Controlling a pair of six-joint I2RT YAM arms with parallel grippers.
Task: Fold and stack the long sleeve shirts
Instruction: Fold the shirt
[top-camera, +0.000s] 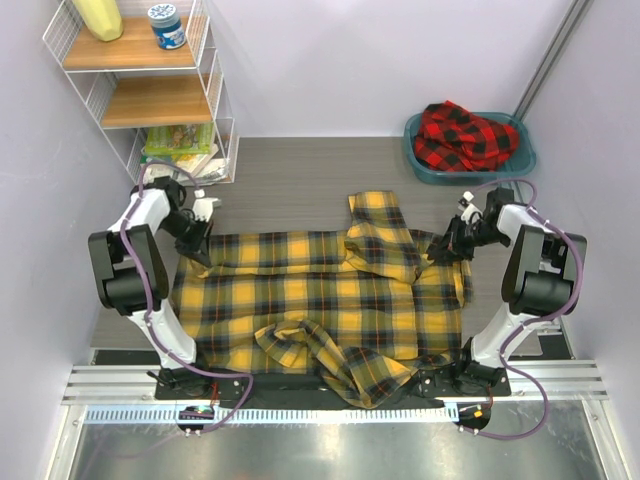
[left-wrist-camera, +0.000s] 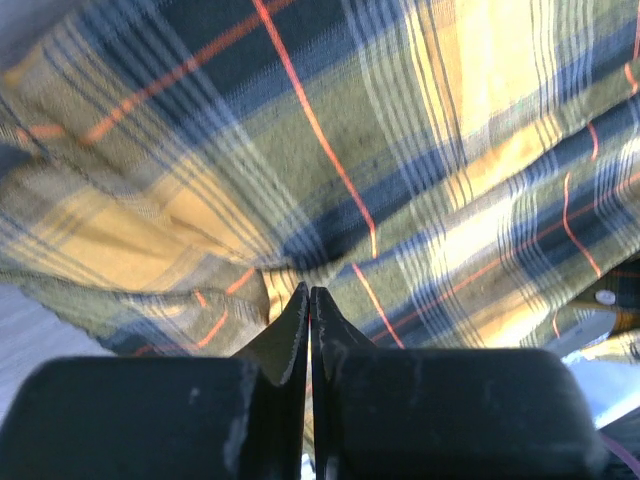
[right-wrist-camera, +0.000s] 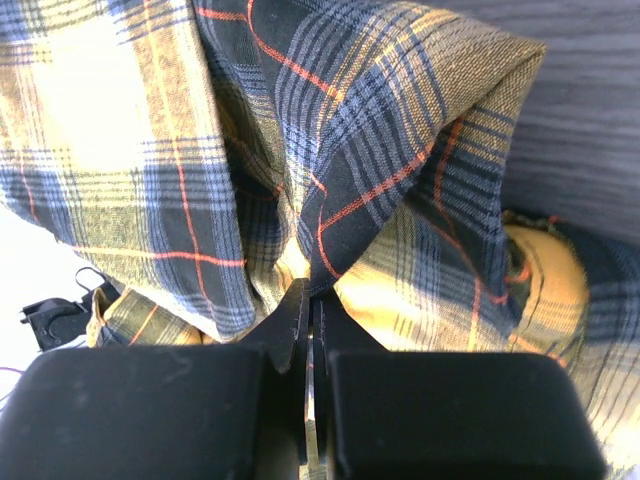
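Pale lilac walls close in on a grey wood-grain desk, and most of its near half lies under the yellow-and-black shirt. It is spread wide but not flat: one part is turned back toward the far side right of centre, and a rumpled fold trails over the near edge.

The cloth looks like soft, light flannel. I would expect it to sag and drag rather than hold a line, and to slip little on the wood. Hems, seams and corners look like the best holds, since a pinch in open fabric would only raise a peak.

The left gripper sits at the shirt's far left edge. Its wrist view shows the jaws pressed together on a small tuck of plaid. The right gripper is at the far right edge, likewise pinching a doubled ridge of fabric.

Further out, the red-and-black shirt sits bunched in a teal basin at the far right corner, not yet folded. A wire shelf unit stands at the far left.
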